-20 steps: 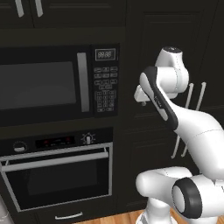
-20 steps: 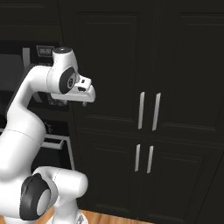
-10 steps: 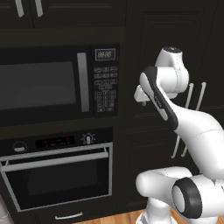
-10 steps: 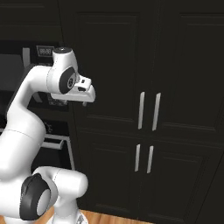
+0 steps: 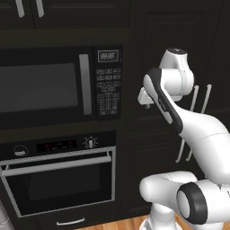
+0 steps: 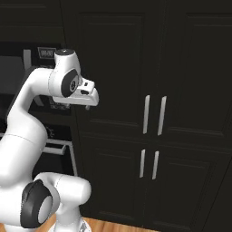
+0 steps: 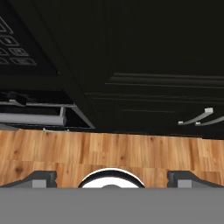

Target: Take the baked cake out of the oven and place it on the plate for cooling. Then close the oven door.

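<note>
1. Gripper (image 7: 111,179): jaws fully apart, nothing between them; two dark fingertips (image 7: 40,178) wide at the bottom of the hand view, aimed down at the wooden floor (image 7: 131,153).
2. Arm (image 5: 179,121): raised and folded, hand level with the microwave keypad (image 5: 107,92), in front of the dark cabinet panel, touching nothing.
3. Oven (image 5: 58,179): built into the wall below the microwave (image 5: 49,85), left of the arm in the left base view; control strip with red display (image 5: 56,145) and round knob (image 5: 90,143).
4. Oven door (image 5: 60,184): upright against the oven front, dark glass window, long silver bar handle (image 5: 56,165) across its top.
5. Cake: not discernible; oven interior hidden behind the dark glass.
6. Tall cabinet doors (image 6: 149,113): right of the oven, vertical silver handles (image 6: 153,115) in pairs, all flush.
7. Drawer handle (image 5: 69,221): beneath the oven.
</note>
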Robot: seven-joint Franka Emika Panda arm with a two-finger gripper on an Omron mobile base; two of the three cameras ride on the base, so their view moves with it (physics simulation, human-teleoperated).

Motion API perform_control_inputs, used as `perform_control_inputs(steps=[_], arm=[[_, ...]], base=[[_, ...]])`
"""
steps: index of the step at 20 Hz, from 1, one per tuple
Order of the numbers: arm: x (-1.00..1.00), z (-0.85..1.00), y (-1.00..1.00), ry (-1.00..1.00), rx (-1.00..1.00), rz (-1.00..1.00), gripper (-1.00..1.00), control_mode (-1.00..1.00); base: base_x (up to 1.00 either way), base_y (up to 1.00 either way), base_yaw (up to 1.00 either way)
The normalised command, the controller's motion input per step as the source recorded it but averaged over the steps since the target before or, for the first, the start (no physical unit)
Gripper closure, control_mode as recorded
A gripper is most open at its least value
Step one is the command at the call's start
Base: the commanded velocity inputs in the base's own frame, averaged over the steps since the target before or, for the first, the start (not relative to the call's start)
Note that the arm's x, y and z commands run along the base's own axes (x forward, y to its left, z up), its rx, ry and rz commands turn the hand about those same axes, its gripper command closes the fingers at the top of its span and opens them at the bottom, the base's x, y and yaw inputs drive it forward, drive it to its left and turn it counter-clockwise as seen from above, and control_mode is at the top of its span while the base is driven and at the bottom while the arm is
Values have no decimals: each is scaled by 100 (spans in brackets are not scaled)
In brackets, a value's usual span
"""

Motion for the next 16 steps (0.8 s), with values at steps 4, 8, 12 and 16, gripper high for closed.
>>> perform_control_inputs(steps=[4,8,12,16], arm=[[-2,0,0,0,0,0,-100,-100],[-27,-17,2,2,-14,1,-100,-100],[-28,-26,37,-7,-32,6,-100,-100],[-15,-27,55,-6,-37,10,-100,-100]], base=[[0,0,0],[0,0,0],[0,0,0],[0,0,0]])
